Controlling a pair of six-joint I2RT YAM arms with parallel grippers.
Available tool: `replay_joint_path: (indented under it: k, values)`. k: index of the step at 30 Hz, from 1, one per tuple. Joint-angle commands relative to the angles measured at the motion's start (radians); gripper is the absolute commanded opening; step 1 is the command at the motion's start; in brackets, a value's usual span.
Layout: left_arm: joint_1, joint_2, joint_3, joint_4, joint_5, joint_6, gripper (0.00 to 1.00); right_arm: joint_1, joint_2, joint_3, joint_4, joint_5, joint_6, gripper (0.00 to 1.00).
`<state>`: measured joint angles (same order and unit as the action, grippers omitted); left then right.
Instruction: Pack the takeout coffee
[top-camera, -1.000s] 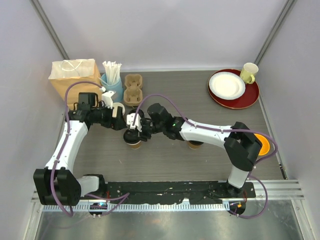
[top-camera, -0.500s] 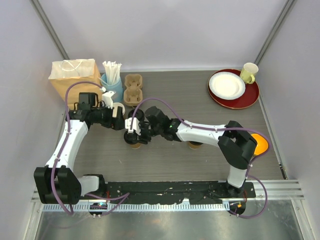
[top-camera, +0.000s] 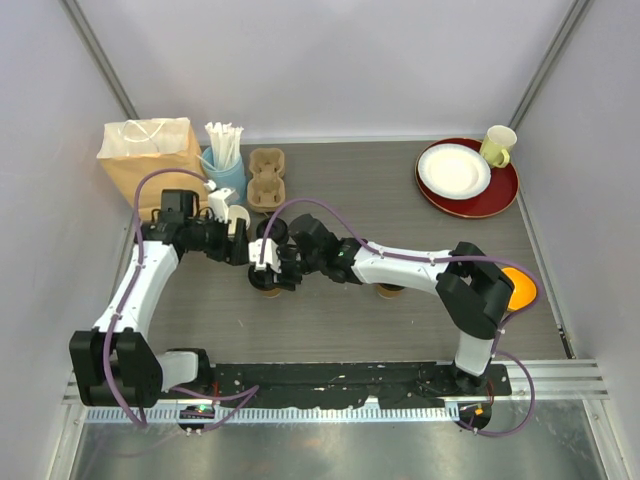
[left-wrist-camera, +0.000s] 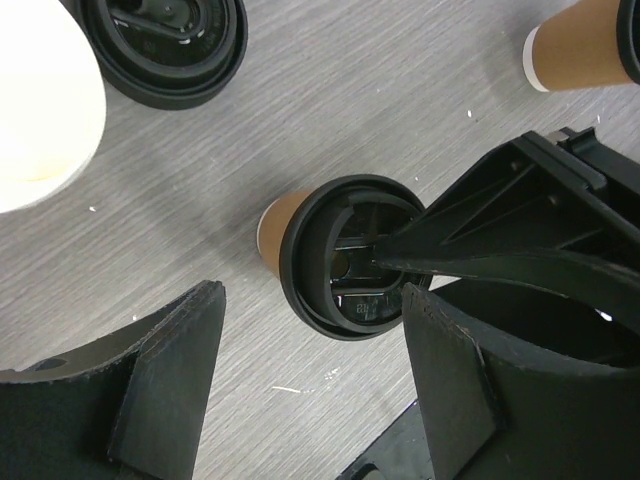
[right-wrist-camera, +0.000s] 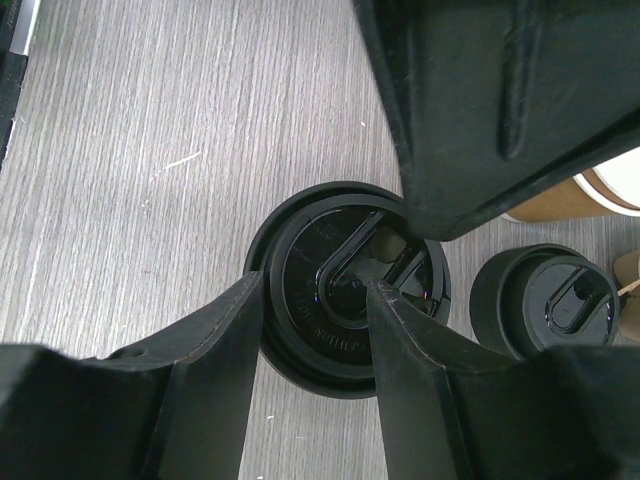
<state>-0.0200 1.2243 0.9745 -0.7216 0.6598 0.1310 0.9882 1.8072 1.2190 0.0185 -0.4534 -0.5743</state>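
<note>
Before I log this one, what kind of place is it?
Probably a lab bench staged as a café takeout counter: lidded kraft cup, pulp cup carrier, paper bag.

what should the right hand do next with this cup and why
Probably press the right hand straight down on the black lid. Its fingers are narrowly parted right over that lid on the kraft cup, gripping nothing, while the open left hand waits near the cup without touching it.
</note>
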Motion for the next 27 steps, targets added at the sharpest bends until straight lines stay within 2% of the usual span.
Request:
replay_joint_path:
  k: [1, 5, 10, 18, 27]
  values:
    - [-0.018, 0.020, -0.028, 0.030, 0.021, 0.010, 0.76, 0.003, 0.030, -0.015, -0.098, 0.065, -0.042, 0.52]
    - [-0.034, 0.040, -0.028, 0.034, 0.015, 0.010, 0.76, 0.003, 0.035, -0.042, -0.081, 0.079, -0.039, 0.50]
    - [-0.047, 0.060, -0.028, 0.040, 0.012, 0.005, 0.69, -0.013, 0.052, -0.055, -0.054, 0.036, -0.006, 0.49]
    - [-0.072, 0.076, -0.031, 0.045, -0.008, 0.012, 0.68, -0.025, 0.069, -0.110, 0.004, 0.038, 0.019, 0.49]
    - [-0.083, 0.089, -0.036, 0.042, -0.011, 0.022, 0.61, -0.025, 0.064, -0.180, 0.058, 0.068, 0.057, 0.49]
